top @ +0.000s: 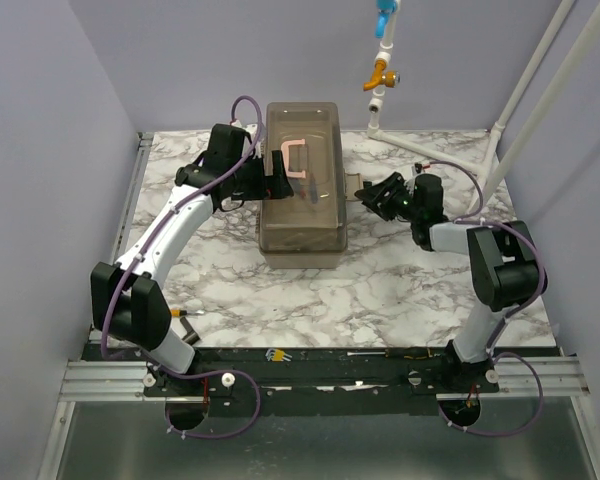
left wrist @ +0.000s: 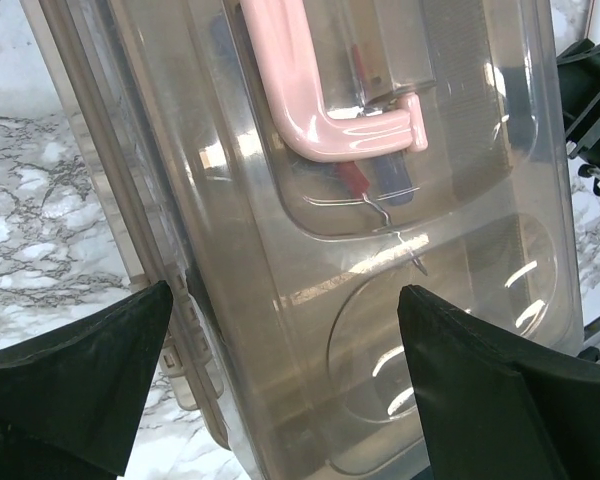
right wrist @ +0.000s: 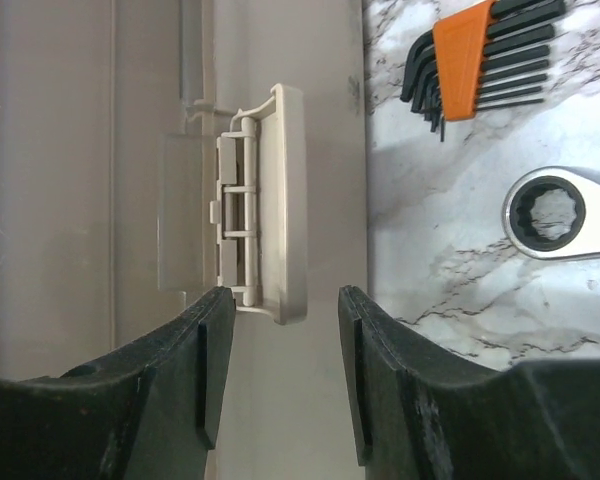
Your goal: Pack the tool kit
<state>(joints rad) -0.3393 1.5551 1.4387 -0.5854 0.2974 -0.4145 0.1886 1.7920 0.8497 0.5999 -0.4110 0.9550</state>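
Observation:
The tool kit's translucent grey-brown toolbox (top: 302, 190) stands shut in the middle of the table, its pink handle (top: 294, 158) lying flat on the lid. My left gripper (top: 273, 181) hangs at the box's left side, wide open. In the left wrist view its fingers (left wrist: 80, 360) straddle the lid's (left wrist: 450, 250) left edge below the pink handle (left wrist: 310, 90); a red-handled tool (left wrist: 358, 178) shows through the lid. My right gripper (right wrist: 285, 300) faces the box's right wall, open, with the end of the beige latch (right wrist: 280, 190) between its fingertips.
An orange-holdered hex key set (right wrist: 475, 50) and a ring wrench head (right wrist: 555, 212) lie on the marble beside the right wall. A small screwdriver (top: 187, 313) and a small yellow-tipped tool (top: 277, 354) lie near the front edge. White pipes (top: 500, 125) stand at the back right.

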